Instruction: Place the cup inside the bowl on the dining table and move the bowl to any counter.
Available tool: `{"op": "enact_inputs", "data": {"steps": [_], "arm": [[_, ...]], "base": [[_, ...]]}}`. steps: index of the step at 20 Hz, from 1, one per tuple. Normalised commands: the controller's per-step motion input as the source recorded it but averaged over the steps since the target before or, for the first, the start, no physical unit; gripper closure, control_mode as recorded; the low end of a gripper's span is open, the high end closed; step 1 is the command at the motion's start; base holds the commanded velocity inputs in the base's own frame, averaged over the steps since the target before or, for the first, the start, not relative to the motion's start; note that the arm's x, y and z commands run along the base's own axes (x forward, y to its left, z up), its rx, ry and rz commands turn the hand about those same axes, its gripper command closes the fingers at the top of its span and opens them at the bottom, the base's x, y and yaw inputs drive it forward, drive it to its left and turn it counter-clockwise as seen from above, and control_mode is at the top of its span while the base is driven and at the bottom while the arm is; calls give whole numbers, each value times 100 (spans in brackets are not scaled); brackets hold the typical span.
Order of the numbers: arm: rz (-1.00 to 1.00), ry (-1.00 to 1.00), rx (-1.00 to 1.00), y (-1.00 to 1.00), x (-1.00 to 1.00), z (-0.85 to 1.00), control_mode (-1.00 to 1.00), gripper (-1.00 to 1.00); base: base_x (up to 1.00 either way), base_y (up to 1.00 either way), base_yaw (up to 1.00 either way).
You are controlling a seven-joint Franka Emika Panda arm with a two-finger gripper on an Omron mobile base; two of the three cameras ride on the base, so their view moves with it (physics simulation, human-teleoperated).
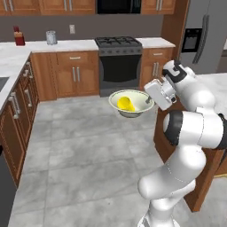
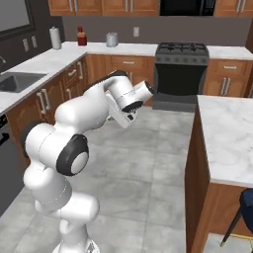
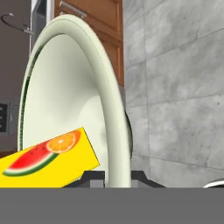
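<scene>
The pale cream-green bowl (image 1: 135, 108) hangs in the air over the grey floor, left of the dining table (image 1: 215, 82). The yellow cup (image 1: 126, 103) lies tipped inside it. My gripper (image 1: 150, 102) is shut on the bowl's right rim. In the hand view the bowl (image 3: 70, 87) appears edge-on, its thin rim running down between my gripper's (image 3: 117, 177) dark tips, and the cup (image 3: 48, 159) shows a fruit picture on its side. In the right base view my arm hides the bowl; the dining table (image 2: 227, 133) is at the right and the counter (image 2: 44, 62) at the left.
The counter (image 1: 11, 57) runs along the left wall with a sink (image 2: 17, 81). A black stove (image 1: 117, 42) stands at the back and a fridge (image 1: 206, 35) at the far right. A navy stool (image 2: 247, 205) sits by the table. Open floor (image 1: 80, 150) lies between.
</scene>
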Motion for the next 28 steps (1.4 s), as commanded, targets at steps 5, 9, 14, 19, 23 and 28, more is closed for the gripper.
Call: {"op": "enact_inputs", "data": {"steps": [5, 9, 14, 19, 23, 28], "arm": [[0, 0, 0, 0, 0, 0, 100, 100], [0, 0, 0, 0, 0, 0, 100, 100], [0, 0, 0, 0, 0, 0, 100, 100], [0, 0, 0, 0, 0, 0, 100, 100], [0, 0, 0, 0, 0, 0, 100, 100], [0, 0, 0, 0, 0, 0, 100, 100]], "base": [[73, 17, 0], [67, 17, 0], [64, 25, 0], [77, 44, -3], [76, 51, -6], [66, 63, -8]]}}
